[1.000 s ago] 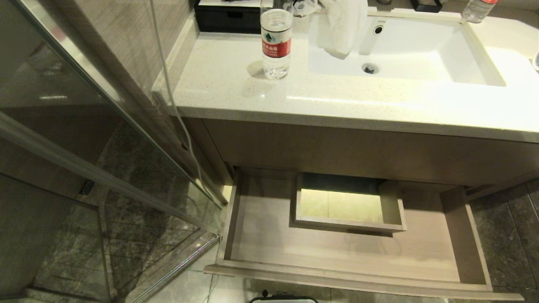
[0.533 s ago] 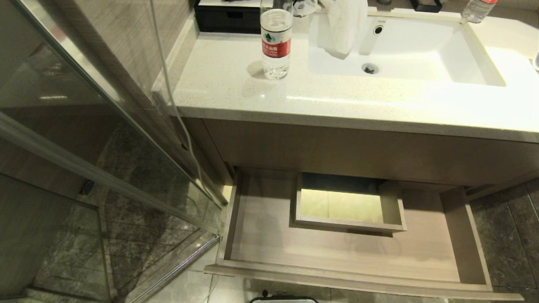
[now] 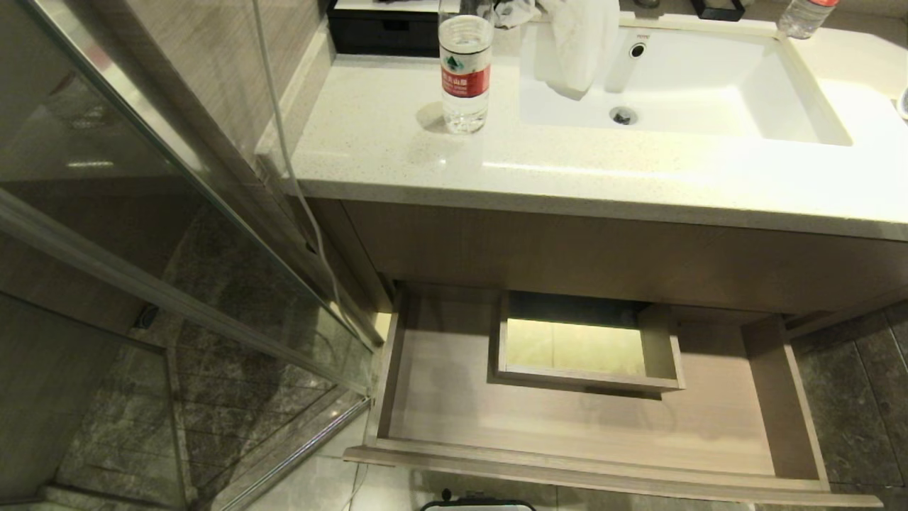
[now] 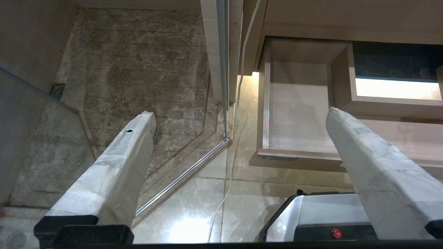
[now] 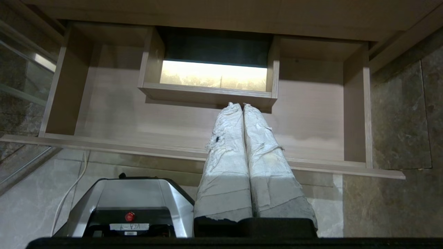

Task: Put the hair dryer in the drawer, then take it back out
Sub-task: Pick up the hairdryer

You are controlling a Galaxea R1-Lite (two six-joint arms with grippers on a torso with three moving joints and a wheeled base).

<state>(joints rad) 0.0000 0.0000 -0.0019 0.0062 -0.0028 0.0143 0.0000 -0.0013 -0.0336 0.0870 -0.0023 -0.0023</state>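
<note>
A: Starting nearest, what is being shown of the grippers?

B: Nothing is being carried. The left gripper (image 4: 238,124) is being held with its wrapped fingers (image 4: 117,173) spread wide over the floor tiles, and the right gripper (image 5: 242,105) is being kept with its fingers pressed together, empty, above the drawer's front edge. Neither is being shown in the head view.

A: And the drawer?

B: The drawer (image 3: 589,472) is being held fully pulled out under the vanity, and nothing is being stored in it; only bare wood is being seen around its boxed cutout (image 3: 582,348).

A: The hair dryer?

B: It is not being seen anywhere. On the countertop (image 3: 369,142) beyond, two water bottles, a black box and a white towel (image 3: 578,42) draped into the sink (image 3: 780,92) are being shown.

A: So the progress?

B: Judged from that, either both steps are being left undone or both are finished; which cannot be told.
</note>
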